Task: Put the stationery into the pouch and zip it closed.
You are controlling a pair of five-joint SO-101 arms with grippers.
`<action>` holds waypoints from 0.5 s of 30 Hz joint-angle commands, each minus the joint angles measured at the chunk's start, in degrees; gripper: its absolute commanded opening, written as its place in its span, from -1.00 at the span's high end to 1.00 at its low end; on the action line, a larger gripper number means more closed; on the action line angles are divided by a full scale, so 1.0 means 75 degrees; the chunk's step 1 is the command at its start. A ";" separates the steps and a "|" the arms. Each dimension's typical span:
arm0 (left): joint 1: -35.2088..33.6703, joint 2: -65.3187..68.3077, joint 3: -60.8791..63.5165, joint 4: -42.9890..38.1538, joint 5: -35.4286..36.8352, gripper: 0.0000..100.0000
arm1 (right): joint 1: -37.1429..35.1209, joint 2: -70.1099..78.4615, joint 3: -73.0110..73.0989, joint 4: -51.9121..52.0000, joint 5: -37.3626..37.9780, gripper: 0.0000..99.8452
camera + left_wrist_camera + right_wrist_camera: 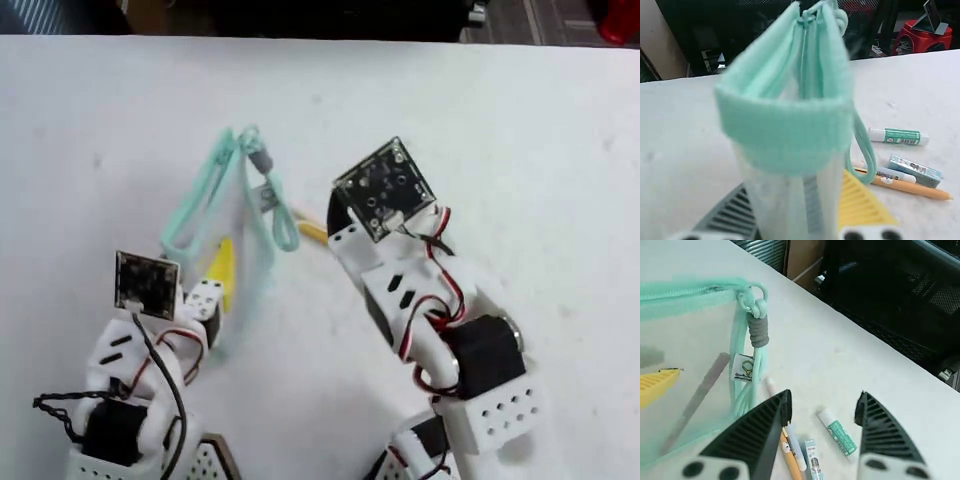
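Mint-green translucent zip pouch (pixel 785 130) is standing on its edge just left of the bench's (pixel 520 130) middle, its two zipper bands spreading apart. The left gripper (pixel 220 272) is grasping the pouch's end nearest the arms, one grey finger (pixel 730 215) and one yellow finger (pixel 860 210) pressing on either wall. At the pouch's far end, a mint cord loop (pixel 283 222) with a grey knot sleeve (pixel 758 330) and a small white tag (pixel 743 371) is trailing down onto the bench toward the stationery, and one strand is crossing in front of the white pen (pixel 895 175). Just right of the loop, an orange pencil (pixel 790 457), the pen, a small blue boxed eraser (pixel 812 465) and a white-and-green glue stick (pixel 837 432) are lying near the bench's middle, close together. The right gripper (pixel 824 397) is hovering over them, its black jaws spread wide and gripping nothing. From above, the right arm's wrist camera (pixel 385 190) is covering most of these pieces. A red stool (pixel 920 32) is standing beyond the far edge.
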 commanded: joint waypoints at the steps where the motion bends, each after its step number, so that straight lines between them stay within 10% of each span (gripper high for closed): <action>1: -0.0111 -0.0076 -0.0082 -0.0234 0.0035 0.77 | 0.0053 0.0018 0.0281 -0.0393 0.0281 0.60; 15: -0.0205 -0.0076 -0.0094 -0.0234 0.0035 0.95 | 0.0287 0.0170 0.1032 -0.0897 0.0281 0.60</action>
